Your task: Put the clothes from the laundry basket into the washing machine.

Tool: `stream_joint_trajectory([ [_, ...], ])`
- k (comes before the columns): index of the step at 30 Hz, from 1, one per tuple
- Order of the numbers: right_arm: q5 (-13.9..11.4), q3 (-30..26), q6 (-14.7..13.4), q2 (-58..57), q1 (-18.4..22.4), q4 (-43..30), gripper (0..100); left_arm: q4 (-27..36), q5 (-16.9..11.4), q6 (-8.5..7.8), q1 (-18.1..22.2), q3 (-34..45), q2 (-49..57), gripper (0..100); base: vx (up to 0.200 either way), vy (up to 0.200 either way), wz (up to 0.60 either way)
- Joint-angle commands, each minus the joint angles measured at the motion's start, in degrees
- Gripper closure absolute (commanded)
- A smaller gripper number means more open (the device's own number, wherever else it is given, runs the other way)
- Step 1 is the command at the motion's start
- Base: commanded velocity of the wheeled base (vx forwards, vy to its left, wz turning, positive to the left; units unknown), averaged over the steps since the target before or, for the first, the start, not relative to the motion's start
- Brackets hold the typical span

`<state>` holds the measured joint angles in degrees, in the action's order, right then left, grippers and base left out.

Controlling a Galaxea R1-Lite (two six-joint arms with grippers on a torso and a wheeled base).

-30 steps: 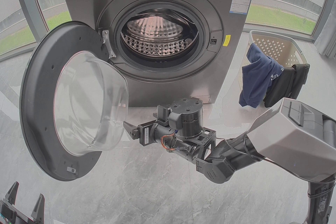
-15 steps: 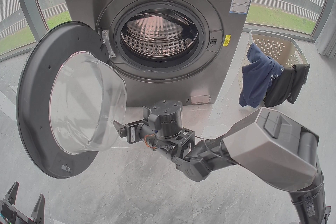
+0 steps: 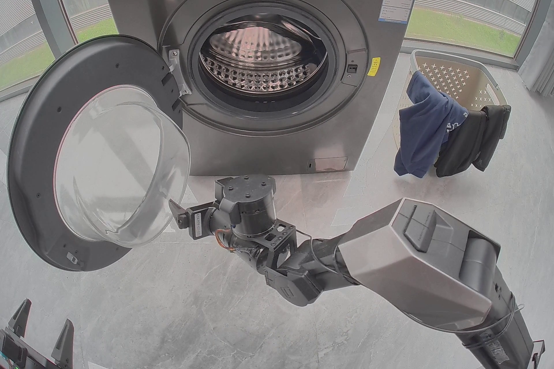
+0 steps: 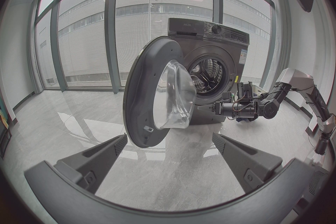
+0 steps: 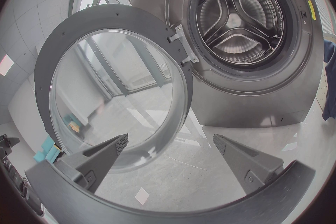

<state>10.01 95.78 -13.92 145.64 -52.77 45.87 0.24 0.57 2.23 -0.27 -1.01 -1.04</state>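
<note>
The washing machine (image 3: 277,139) is stood with its door (image 3: 40,157) swung wide to the left, and the drum (image 3: 262,61) is left exposed. The right claw (image 3: 176,213) is held low with its fingers apart, just beside the lower edge of the door's glass. The left claw (image 4: 169,137) is likewise spread. The laundry basket (image 3: 461,77) is set on the floor (image 3: 173,318) to the right of the machine. A blue garment (image 3: 427,125) and a black garment (image 3: 470,139) are draped over its front rim, with bare floor between them and the machine.

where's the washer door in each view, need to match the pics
Head view: door at left, swung open beside the drum.
Left wrist view: door mid-picture, between windows and drum.
Right wrist view: door at left, hinged beside the drum.
Shared landmark: the drum.
</note>
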Motion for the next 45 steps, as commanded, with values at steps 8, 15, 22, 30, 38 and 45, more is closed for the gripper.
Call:
stream_joint_trajectory([
  [8, 1.51, -34.26, 0.39, -31.12, 5.75, 0.71, 0, 0.02, 0.04, 0.05, 0.0, 0.84, 0.16, 0, 0.0, 0.0, 0.0],
  [15, 1.94, -63.09, 2.76, -56.96, 10.67, 5.98, 0, 0.02, 0.04, 0.14, 0.0, 0.84, 0.25, 0, 0.0, 0.0, 0.0],
  [22, 1.42, -80.66, 6.71, -78.84, 19.55, 5.89, 0, 0.02, 0.04, -0.03, -0.08, 0.84, -0.02, 0, 0.0, 0.0, 0.0],
  [30, 0.8, -90.95, 10.14, -100.47, 33.35, 0.45, 0, 0.02, 0.04, -0.21, -0.26, 0.75, -0.11, 0, 0.0, 0.0, 0.0],
  [38, 0.36, -91.21, 13.31, -116.72, 43.46, -13.35, 0, -0.07, 0.04, -0.03, 0.09, 0.84, 0.33, 0, 0.0, 0.0, 0.0],
  [45, -0.34, -94.2, 13.57, -135.89, 50.05, -31.2, 0, -0.07, 0.04, -0.12, 0.09, 0.84, 0.33, 0, 0.0, 0.0, 0.0],
])
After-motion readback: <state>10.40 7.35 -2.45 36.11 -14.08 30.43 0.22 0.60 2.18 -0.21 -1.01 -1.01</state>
